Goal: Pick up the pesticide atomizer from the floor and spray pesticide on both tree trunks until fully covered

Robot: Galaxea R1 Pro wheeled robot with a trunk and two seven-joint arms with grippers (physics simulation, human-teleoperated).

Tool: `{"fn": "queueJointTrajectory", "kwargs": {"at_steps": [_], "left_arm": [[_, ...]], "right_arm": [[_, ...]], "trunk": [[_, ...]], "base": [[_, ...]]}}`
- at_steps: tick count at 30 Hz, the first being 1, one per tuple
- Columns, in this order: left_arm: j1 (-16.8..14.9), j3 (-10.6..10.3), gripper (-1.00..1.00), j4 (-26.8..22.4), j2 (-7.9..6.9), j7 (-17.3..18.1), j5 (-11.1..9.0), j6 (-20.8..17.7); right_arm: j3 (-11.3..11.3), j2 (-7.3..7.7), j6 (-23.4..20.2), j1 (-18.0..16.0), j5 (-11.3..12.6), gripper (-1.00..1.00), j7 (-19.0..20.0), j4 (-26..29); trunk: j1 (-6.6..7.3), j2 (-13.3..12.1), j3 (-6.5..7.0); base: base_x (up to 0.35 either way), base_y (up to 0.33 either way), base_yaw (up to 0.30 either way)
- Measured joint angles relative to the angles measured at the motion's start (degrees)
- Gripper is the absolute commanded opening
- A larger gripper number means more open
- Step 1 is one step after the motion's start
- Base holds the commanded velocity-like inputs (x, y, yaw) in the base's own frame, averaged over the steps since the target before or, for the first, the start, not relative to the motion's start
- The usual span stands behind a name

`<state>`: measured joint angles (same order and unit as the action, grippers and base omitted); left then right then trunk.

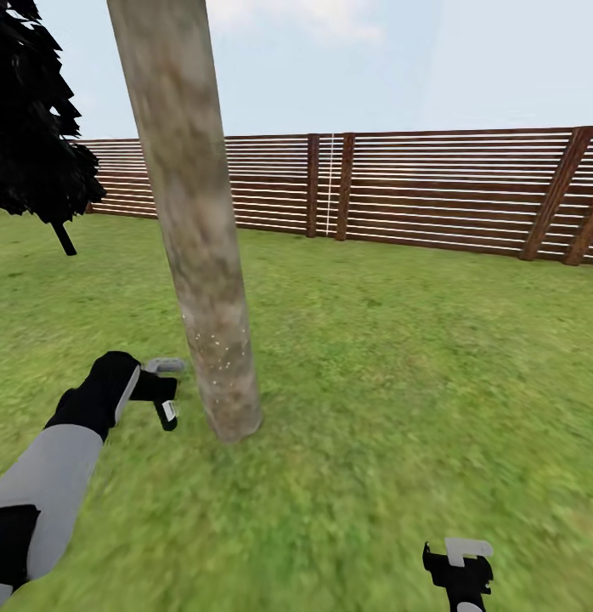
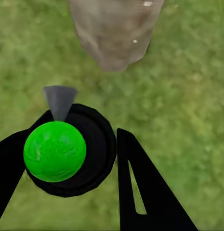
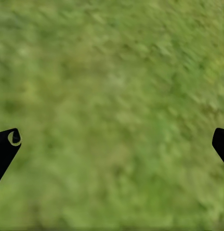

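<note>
A thick pale mottled tree trunk (image 1: 194, 212) rises from the grass just ahead, with small white specks low on its bark. My left gripper (image 1: 154, 389) is shut on the pesticide atomizer (image 1: 166, 399), held just left of the trunk's base with its grey trigger head toward the bark. In the left wrist view the atomizer (image 2: 68, 151) sits between the black fingers (image 2: 140, 192), its grey nozzle aimed at the trunk (image 2: 114, 33). My right gripper (image 1: 458, 568) hangs low at the front right, open over bare grass (image 3: 112, 120).
A narrow black cypress-like tree (image 1: 33, 127) stands at the far left. A red-brown slatted fence (image 1: 432, 191) runs across the back of the lawn (image 1: 398, 357). Open grass stretches to the right of the trunk.
</note>
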<state>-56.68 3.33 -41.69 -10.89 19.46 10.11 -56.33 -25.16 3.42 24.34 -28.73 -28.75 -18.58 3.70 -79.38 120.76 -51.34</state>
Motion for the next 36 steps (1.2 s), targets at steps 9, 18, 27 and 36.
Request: {"fn": "queueJointTrajectory", "kwargs": {"at_steps": [9, 18, 27, 36], "left_arm": [[0.14, -0.53, -1.00, 2.42, 2.44, 0.44, -0.44, 0.27], [4.61, -0.72, -1.00, 9.36, 1.82, 0.41, -0.20, 7.81], [-2.18, -0.53, -1.00, 8.97, 1.98, 0.32, -0.29, 2.15], [-1.84, -0.45, -1.00, 8.97, 2.47, 0.33, -0.31, 2.39]], "right_arm": [[0.00, 0.00, -0.03, 0.02, 0.00, 1.00, 0.00, 0.00], [0.07, -0.08, -0.05, 0.04, -0.01, 1.00, 0.00, -0.09], [0.09, -0.09, 0.00, 0.04, -0.01, 1.00, 0.00, -0.09], [0.04, -0.09, -0.03, 0.04, -0.01, 1.00, -0.03, -0.08]], "trunk": [[-0.01, 0.00, 0.00], [-0.01, 0.00, 0.00], [-0.01, 0.00, 0.00], [-0.01, 0.00, 0.00]], "base": [[0.203, 0.000, 0.000], [0.003, 0.000, 0.000], [-0.011, -0.006, 0.000], [-0.133, -0.212, 0.000]]}}
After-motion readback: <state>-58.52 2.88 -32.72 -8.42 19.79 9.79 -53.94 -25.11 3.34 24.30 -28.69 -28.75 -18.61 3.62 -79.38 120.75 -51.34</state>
